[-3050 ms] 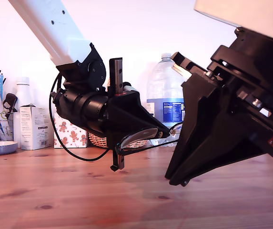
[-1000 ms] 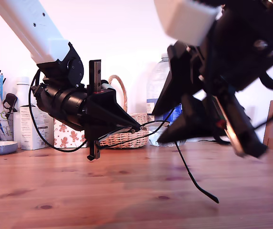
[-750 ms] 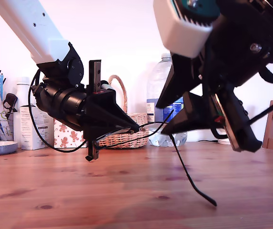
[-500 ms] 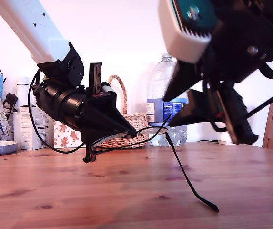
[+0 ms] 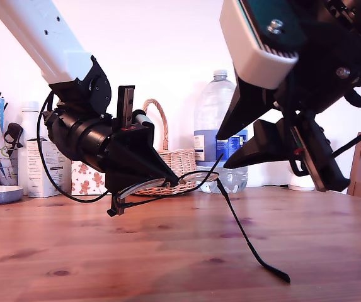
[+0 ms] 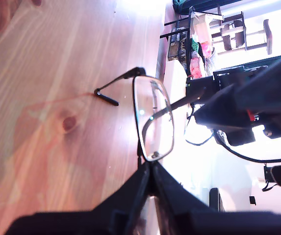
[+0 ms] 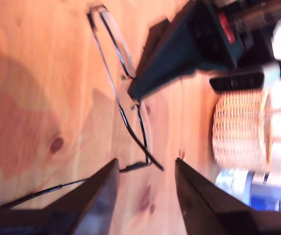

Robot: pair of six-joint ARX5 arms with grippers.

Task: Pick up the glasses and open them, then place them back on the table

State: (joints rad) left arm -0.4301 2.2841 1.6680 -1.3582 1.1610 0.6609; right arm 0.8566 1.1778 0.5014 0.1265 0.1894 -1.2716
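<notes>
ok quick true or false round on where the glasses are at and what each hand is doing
1. My first hand is shut on the glasses. True.
2. My second hand grips a temple arm. False: its jaws stand open, holding nothing.
3. One temple arm is unfolded, slanting down to the table. True.
4. The glasses lie flat on the table. False: their front is held up above it.
5. The basket stands behind the glasses. True.
</notes>
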